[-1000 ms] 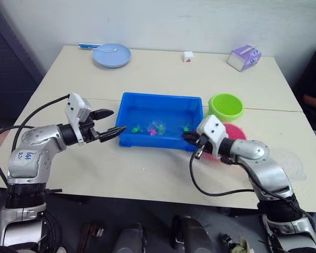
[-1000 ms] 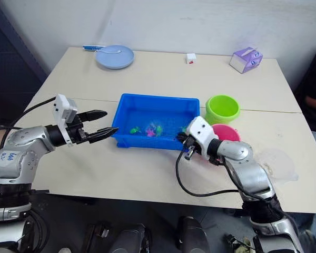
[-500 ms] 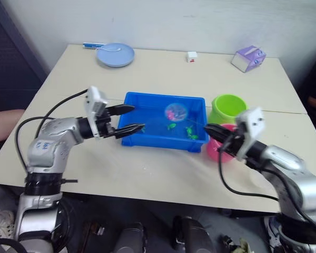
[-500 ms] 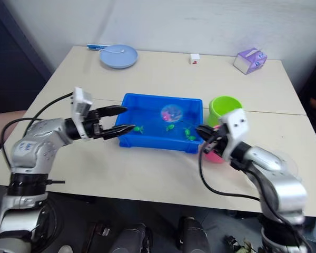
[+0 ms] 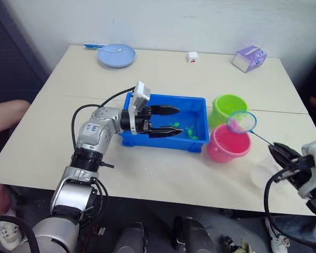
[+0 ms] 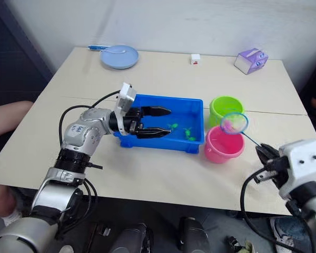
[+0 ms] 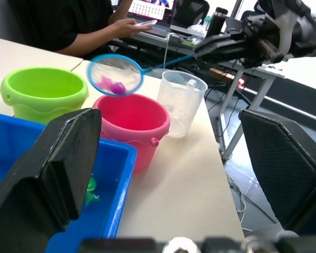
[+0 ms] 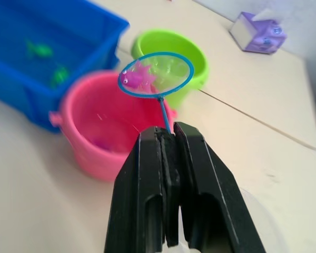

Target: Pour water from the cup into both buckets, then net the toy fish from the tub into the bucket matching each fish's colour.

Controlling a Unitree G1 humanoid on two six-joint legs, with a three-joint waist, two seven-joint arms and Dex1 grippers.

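My right gripper is shut on the thin handle of the net. The net's blue hoop hangs over the pink bucket and holds a pink toy fish. Another pink fish lies inside that bucket. The lime green bucket stands just behind it. My left gripper is open and reaches over the blue tub, where green fish float. The clear cup stands beside the pink bucket, towards the table's right end.
A pale blue plate with a pen beside it, a small white cube and a purple box sit along the table's far edge. A person's arm shows at the left.
My right gripper has pulled back to the right, carrying the net with a pink fish out of the tub to above the pink bucket. My left gripper has reached in over the tub.
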